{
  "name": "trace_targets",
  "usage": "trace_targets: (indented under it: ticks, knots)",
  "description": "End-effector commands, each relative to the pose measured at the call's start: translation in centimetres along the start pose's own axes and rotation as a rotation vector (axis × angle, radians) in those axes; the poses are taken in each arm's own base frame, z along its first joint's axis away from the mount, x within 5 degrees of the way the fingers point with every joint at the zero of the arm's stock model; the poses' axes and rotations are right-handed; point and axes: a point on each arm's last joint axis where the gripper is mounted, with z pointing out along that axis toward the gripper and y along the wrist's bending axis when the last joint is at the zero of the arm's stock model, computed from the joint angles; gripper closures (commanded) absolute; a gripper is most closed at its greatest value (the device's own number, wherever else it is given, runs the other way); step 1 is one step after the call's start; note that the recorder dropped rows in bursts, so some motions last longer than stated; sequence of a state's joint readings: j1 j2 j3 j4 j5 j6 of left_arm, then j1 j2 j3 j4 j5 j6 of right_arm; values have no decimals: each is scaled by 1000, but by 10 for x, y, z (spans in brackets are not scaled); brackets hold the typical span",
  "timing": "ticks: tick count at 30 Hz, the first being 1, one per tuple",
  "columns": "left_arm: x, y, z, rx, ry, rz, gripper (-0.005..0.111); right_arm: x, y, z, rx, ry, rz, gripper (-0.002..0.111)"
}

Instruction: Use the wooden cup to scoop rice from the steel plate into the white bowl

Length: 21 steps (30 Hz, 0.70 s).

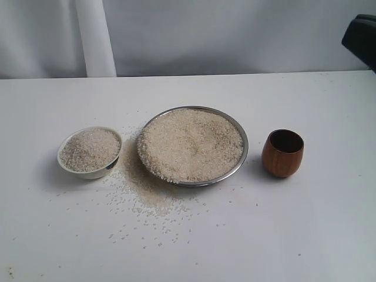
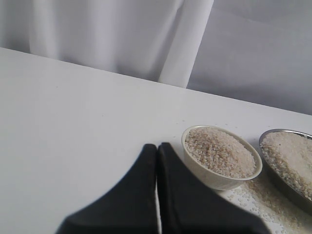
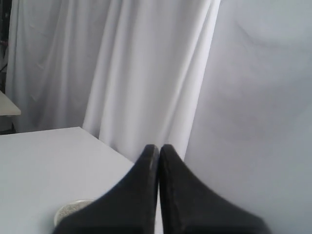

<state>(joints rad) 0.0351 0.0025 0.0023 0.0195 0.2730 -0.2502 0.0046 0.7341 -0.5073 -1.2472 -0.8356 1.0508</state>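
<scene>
The steel plate (image 1: 238, 165) sits mid-table, heaped with rice (image 1: 191, 144). Left of it stands the white bowl (image 1: 94, 173), filled with rice. The wooden cup (image 1: 282, 154) stands upright and empty to the plate's right, untouched. My left gripper (image 2: 157, 146) is shut with nothing in it, raised beside the white bowl (image 2: 214, 178), with the steel plate (image 2: 265, 146) beyond. My right gripper (image 3: 159, 147) is shut and empty, facing the curtain; a bit of the white bowl (image 3: 66, 208) shows below it. A dark part of the right arm (image 1: 359, 36) shows at the top right corner.
Loose rice (image 1: 144, 191) is spilled on the white table (image 1: 317, 235) between bowl and plate and toward the front edge. A white curtain (image 1: 235, 35) hangs behind the table.
</scene>
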Motion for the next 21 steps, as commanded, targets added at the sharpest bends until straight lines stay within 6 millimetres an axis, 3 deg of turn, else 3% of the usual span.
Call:
trace_targets:
  ticks: [1,7,13,21]
  knots:
    - [-1,-1,0,8,-9,-5,107,-12,11,-17,59,-4,-130,108]
    - [-1,-1,0,8,-9,-5,107,-27,23,-49,237,18,-263,108]
    - [-1,-1,0,8,-9,-5,107,-41,36,-76,370,-68,-260,108]
    - [-1,-1,0,8,-9,-5,107,-29,39,-91,474,-105,-220,108]
